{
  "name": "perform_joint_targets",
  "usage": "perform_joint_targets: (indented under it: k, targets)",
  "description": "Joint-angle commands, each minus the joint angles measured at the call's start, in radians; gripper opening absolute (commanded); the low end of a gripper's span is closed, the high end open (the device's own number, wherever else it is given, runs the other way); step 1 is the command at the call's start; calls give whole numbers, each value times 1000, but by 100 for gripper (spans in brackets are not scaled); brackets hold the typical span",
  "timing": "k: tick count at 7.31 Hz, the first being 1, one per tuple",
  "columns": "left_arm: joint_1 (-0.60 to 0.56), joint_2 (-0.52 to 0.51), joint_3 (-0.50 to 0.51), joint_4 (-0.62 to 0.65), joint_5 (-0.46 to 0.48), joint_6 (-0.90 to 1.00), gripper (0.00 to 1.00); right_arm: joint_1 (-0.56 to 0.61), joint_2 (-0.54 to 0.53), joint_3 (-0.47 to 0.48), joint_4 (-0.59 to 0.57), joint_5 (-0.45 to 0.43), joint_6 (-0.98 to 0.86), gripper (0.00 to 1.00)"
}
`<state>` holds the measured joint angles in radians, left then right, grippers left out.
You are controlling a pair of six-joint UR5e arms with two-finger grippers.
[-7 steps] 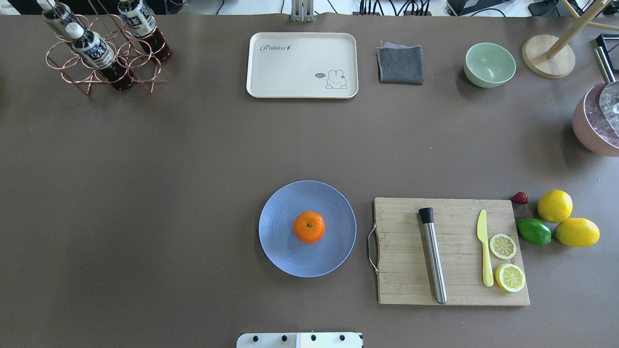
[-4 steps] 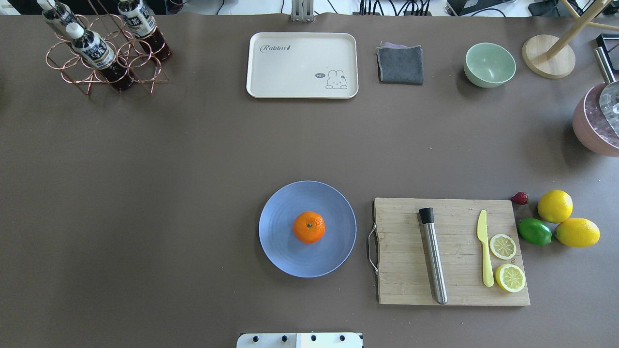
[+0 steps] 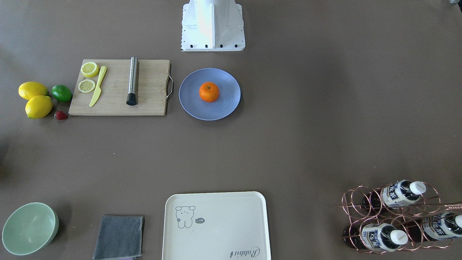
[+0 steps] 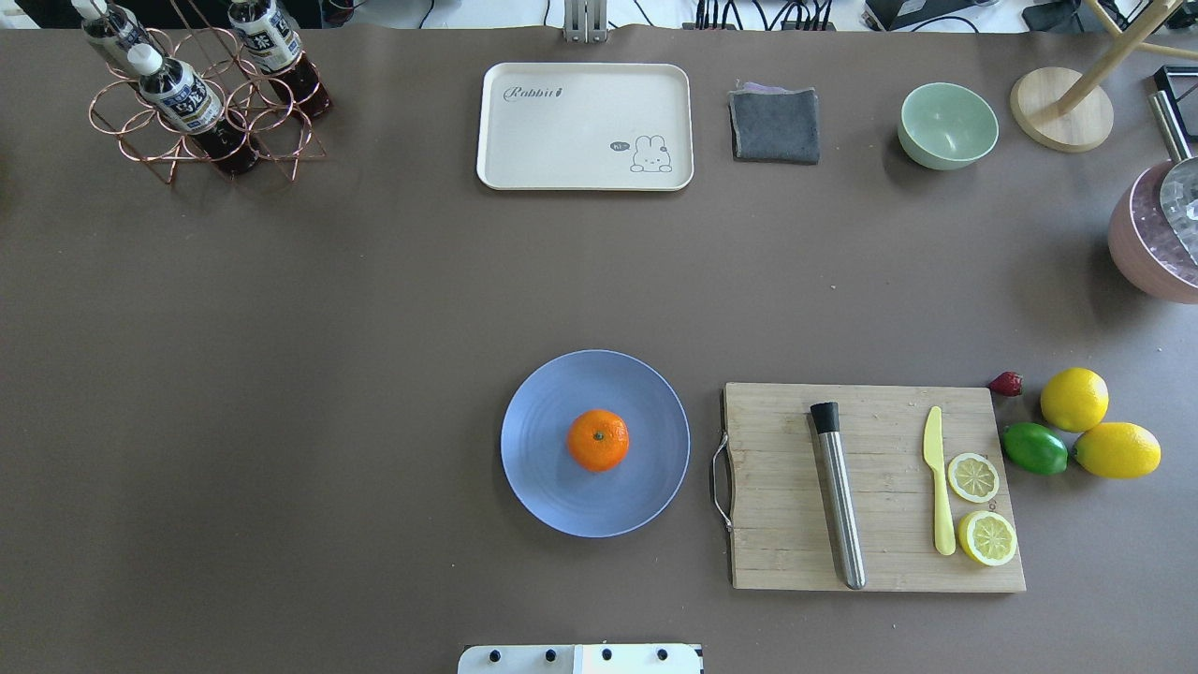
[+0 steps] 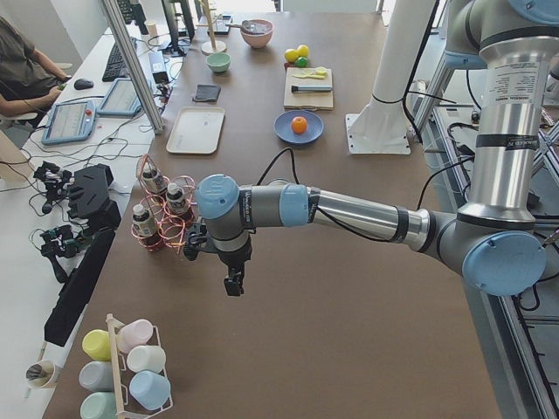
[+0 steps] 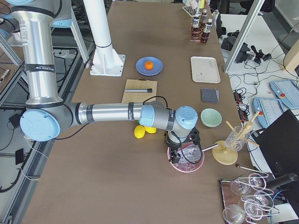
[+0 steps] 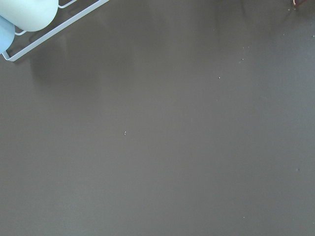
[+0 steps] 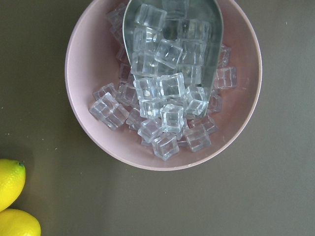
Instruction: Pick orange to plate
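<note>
The orange [image 4: 598, 440] rests in the middle of the periwinkle-blue plate [image 4: 547, 496], close to the robot's base; both also show in the front-facing view, orange [image 3: 209, 91] on plate [image 3: 228, 104]. Neither arm touches them. My left gripper [image 5: 232, 284] hangs over bare table far out on the left end, beside the bottle rack. My right gripper [image 6: 174, 155] hovers over the pink ice bowl [image 8: 88, 59] at the right end. Both show only in the side views, so I cannot tell whether they are open or shut.
Right of the plate lies a wooden cutting board [image 4: 786, 552] with a steel muddler [image 4: 840, 505], a yellow knife [image 4: 938, 487] and lemon slices. Two lemons [image 4: 1074, 399] and a lime [image 4: 1034, 448] sit beyond it. A cream tray [image 4: 585, 126], grey cloth [image 4: 775, 124], green bowl [image 4: 947, 124] and bottle rack [image 4: 201, 103] line the far edge.
</note>
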<state>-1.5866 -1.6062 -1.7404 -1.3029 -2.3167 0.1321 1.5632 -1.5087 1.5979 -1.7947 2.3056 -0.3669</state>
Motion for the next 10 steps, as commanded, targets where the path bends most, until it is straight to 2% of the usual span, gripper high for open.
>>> perform_joint_targets:
  k: [1,3,10]
  targets:
    - [2,2,-7,-3,-3,0,98,0,1,-1,0,2,0,100]
    - [8,2,5,-3,-58,3,98,-3,5,4,2,2,-1,100]
    - [4,2,-31,-9,-56,-40,98,-3,-33,-1,0,-3,-3,100]
